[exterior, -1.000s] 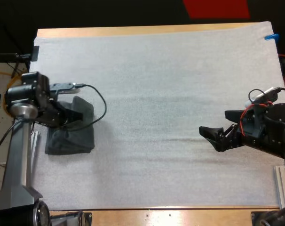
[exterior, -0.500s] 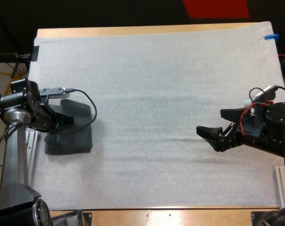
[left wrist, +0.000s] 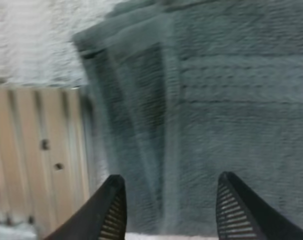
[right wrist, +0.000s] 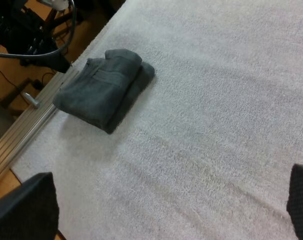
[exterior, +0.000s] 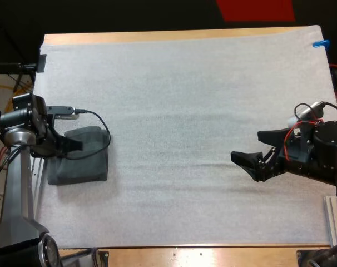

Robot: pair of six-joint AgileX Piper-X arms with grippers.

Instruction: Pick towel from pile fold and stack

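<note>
My left gripper [exterior: 67,146] has backed off the folded towel stack [exterior: 88,164], fingers spread and empty, leaving it at the mat's [exterior: 185,100] left edge, so the stacking looks done; my right gripper [exterior: 249,149] hangs well apart, fingers parted.

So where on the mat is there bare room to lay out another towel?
The mat is bare from the folded towel across to the right gripper, and along its whole far side. The only crowded spot is the mat's left edge, where the open left gripper hovers over the towel.
</note>
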